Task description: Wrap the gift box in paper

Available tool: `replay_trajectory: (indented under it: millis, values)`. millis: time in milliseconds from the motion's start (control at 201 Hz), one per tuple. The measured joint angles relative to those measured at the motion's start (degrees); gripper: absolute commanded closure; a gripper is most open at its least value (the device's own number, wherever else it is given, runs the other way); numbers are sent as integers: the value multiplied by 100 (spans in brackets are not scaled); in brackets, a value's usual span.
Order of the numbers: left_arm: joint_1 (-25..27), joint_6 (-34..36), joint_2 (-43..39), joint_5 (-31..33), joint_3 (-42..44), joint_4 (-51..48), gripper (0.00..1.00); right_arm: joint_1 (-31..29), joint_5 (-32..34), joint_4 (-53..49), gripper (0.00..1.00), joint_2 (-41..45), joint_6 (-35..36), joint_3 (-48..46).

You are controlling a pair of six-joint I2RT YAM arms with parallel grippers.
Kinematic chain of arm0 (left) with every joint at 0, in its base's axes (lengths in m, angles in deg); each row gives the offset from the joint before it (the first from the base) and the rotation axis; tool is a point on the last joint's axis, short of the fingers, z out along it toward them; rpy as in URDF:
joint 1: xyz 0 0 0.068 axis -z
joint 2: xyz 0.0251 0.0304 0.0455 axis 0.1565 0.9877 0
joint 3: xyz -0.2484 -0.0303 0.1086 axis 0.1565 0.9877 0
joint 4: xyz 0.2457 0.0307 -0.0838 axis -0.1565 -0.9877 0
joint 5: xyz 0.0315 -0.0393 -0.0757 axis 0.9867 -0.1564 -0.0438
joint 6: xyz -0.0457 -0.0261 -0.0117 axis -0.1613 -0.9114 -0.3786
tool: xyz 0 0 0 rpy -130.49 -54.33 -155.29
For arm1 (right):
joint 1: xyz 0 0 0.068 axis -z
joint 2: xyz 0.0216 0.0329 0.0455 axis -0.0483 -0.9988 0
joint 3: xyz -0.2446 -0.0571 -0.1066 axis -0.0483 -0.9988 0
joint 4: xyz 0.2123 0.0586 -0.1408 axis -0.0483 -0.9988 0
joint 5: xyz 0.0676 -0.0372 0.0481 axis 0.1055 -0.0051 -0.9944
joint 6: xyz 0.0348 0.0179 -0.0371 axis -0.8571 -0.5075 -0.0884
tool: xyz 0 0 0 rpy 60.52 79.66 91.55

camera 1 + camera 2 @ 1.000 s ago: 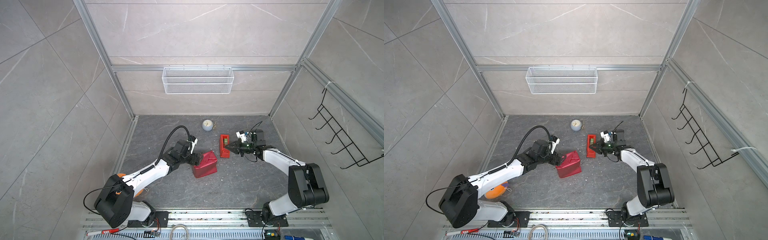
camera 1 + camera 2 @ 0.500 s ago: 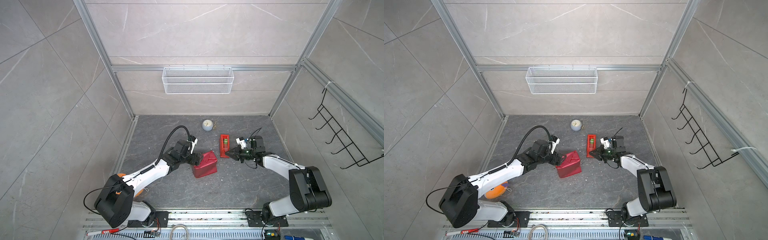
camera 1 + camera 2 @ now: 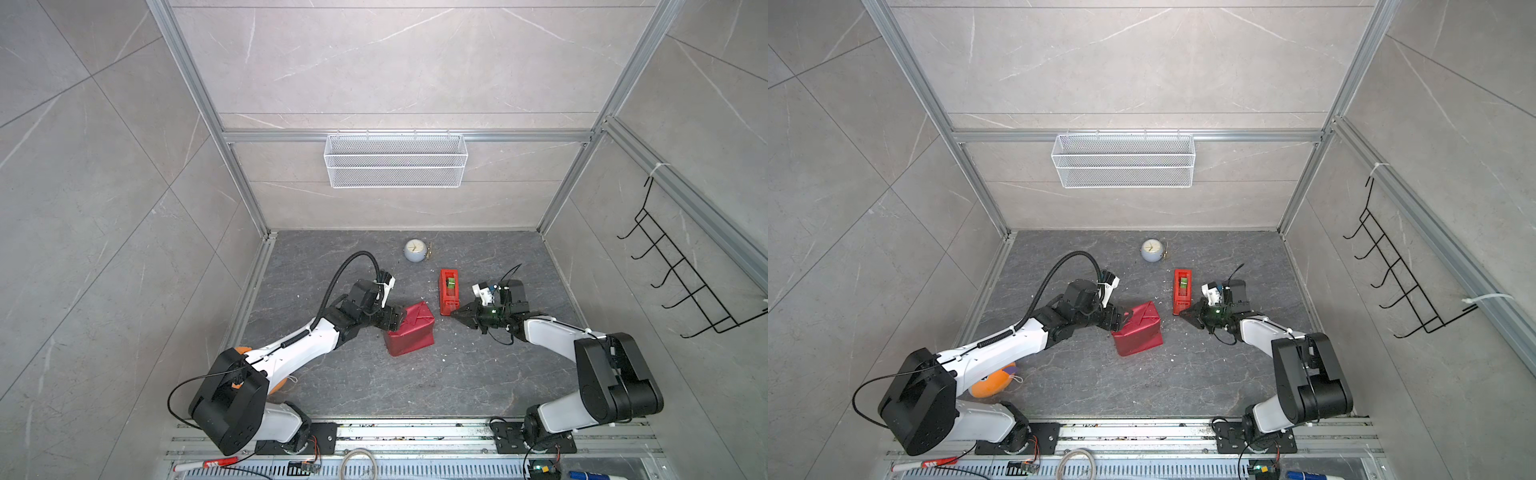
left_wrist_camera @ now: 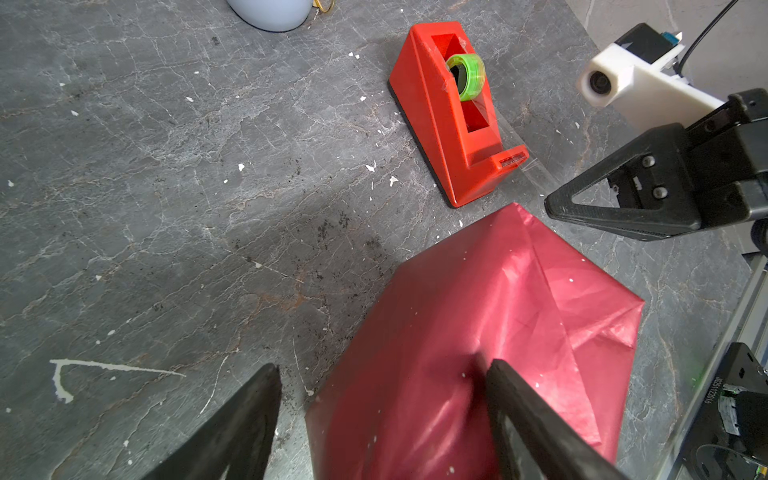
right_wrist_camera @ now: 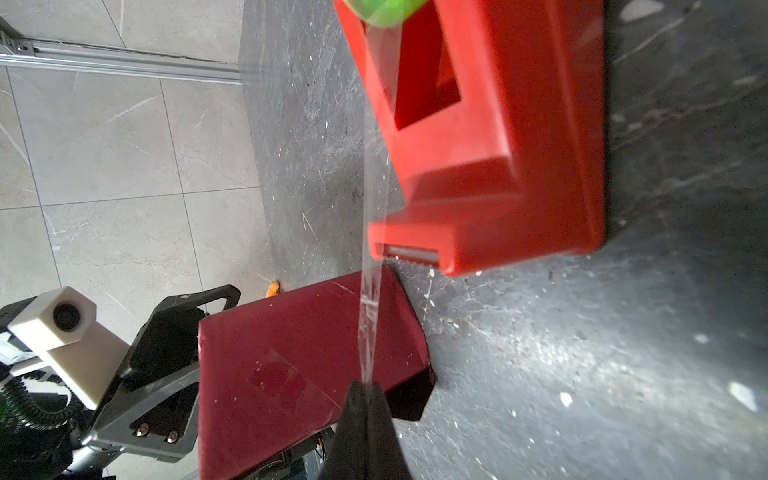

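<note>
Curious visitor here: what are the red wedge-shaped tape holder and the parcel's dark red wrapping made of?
Red wedge-shaped tape holder: likely moulded plastic, smooth, uniform colour, rounded edges. Dark red wrapping: likely thin paper, faint sheen, sharp creases and folded corners.

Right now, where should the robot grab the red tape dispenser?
Grip the dispenser across its two long flat sides, near the tall end by the green roll, coming down from above. It stands upright and is narrow, so jaws should probably fit; stay off the toothed cutter.
</note>
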Motion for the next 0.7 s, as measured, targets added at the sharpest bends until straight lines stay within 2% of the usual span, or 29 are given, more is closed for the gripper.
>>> replay_trajectory:
  millis: [443,702]
  values:
    - [-2,0,22,0,0,22,21,-17,114,46,100,-22,87,-162]
    - [-2,0,22,0,0,22,21,-20,177,232,100,-326,168,-262]
